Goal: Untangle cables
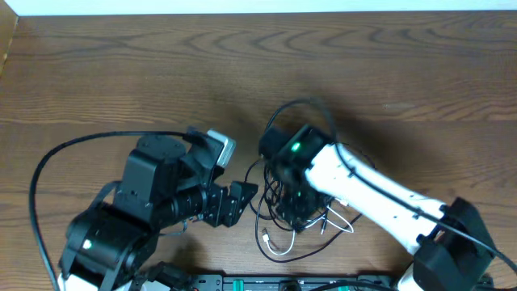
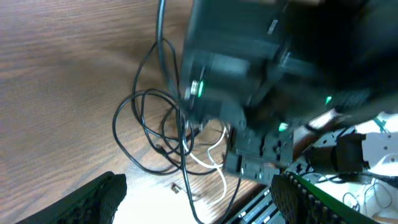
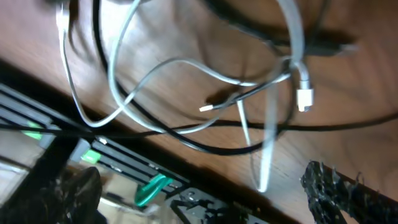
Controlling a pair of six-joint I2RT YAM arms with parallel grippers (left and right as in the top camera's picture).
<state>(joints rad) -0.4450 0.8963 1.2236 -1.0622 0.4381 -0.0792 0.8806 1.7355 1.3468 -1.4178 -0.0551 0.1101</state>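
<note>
The cables [image 1: 275, 212] lie in a tangle near the table's front edge: thin black loops and one white cord [image 1: 281, 247]. My right gripper [image 3: 208, 199] hangs open just above the tangle. Its view shows the white cord [image 3: 180, 65] with its plug [image 3: 305, 98] crossing a black cord [image 3: 217, 147]. My left gripper [image 2: 199, 208] is open and empty, just left of the tangle. Its view shows the black loops [image 2: 142, 127], the white cord [image 2: 211, 158] and a small plug end [image 2: 176, 187]. In the overhead view the left gripper [image 1: 240, 199] points right toward the cables. The right wrist [image 1: 295, 153] covers part of the tangle.
A black rail with green parts [image 1: 283, 283] runs along the table's front edge, right in front of the cables; it also shows in the right wrist view [image 3: 124, 163]. The right arm [image 2: 249, 74] fills the upper right of the left wrist view. A thick arm wire [image 1: 48, 162] loops at left.
</note>
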